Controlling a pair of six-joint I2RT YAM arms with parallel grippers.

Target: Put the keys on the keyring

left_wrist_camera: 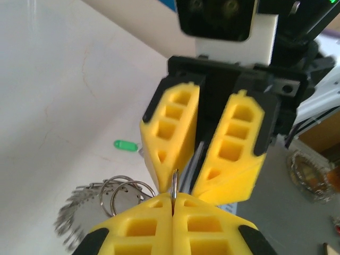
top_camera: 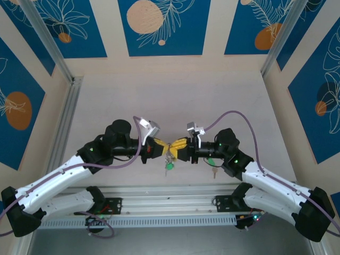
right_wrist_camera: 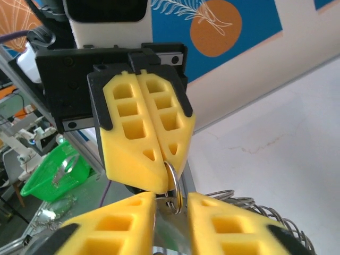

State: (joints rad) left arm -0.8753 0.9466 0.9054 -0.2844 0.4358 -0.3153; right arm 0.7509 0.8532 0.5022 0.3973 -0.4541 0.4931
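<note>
Pinching the keyring point(left_wrist_camera: 174, 182) edge-on, the left gripper point(left_wrist_camera: 173, 199) is clenched; the right gripper point(right_wrist_camera: 172, 201) stands released, fingers either side of it. A green-tagged key point(left_wrist_camera: 126, 145) lies apart, off to one side of the fingertips.

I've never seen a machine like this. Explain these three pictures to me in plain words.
These are two white robot arms bolted at the near edge of a pale table. Each ends in a two-finger gripper with yellow plastic fingers. One view looks down from above and behind the arms. The other two come from a camera on each wrist, so each shows its own fingers at the bottom. The arms meet in the middle. The left gripper is shut on a thin silver metal keyring. The right gripper faces it with its fingers apart. A small key with a green tag hangs beneath them, and a green oval tag lies on the table.
</note>
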